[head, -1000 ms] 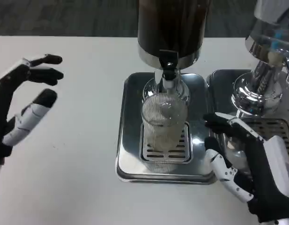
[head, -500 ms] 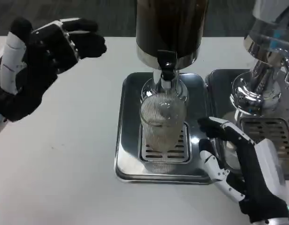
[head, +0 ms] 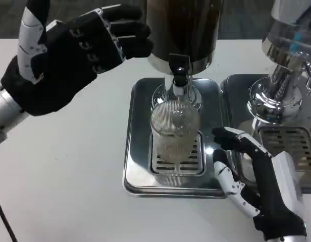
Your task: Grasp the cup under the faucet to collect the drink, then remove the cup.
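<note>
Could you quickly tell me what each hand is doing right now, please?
Left hand: open, holding nothing, raised beside the dispenser.
Right hand: open, fingers spread beside the cup, not touching it.

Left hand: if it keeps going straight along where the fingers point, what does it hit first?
Probably the dark dispenser tank. The left hand is raised, its fingers pointing right at the tank's side, well above the cup. Depth is unclear; it might pass in front.
</note>
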